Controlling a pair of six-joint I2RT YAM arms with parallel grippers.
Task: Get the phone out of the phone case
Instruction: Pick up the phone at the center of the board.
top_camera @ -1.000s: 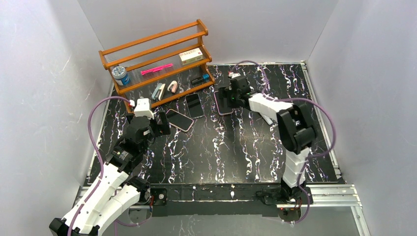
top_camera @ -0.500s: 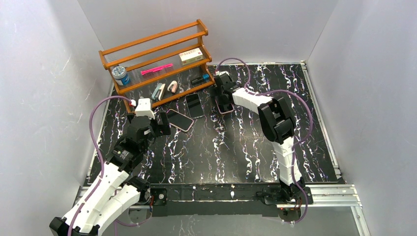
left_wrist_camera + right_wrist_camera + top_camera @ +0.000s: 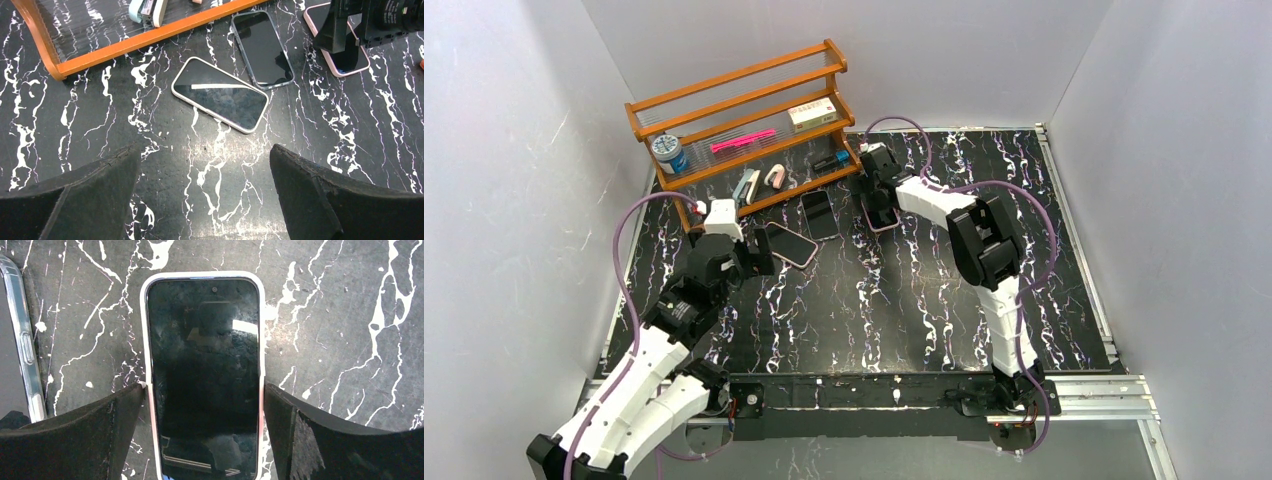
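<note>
Grasp in place: the right gripper (image 3: 204, 405), jaws closed on the long edges, grips the cased phone (image 3: 204, 340) lying flat on the counter (image 3: 350, 290).

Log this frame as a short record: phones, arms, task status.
phones on table: three, screens up
right gripper: closed, jaws gripping the pink-cased phone
left gripper: open, holding nothing, facing the white-cased phone
other: clear-cased phone between those two; wooden rack behind
task status: phone not yet out of its case
</note>
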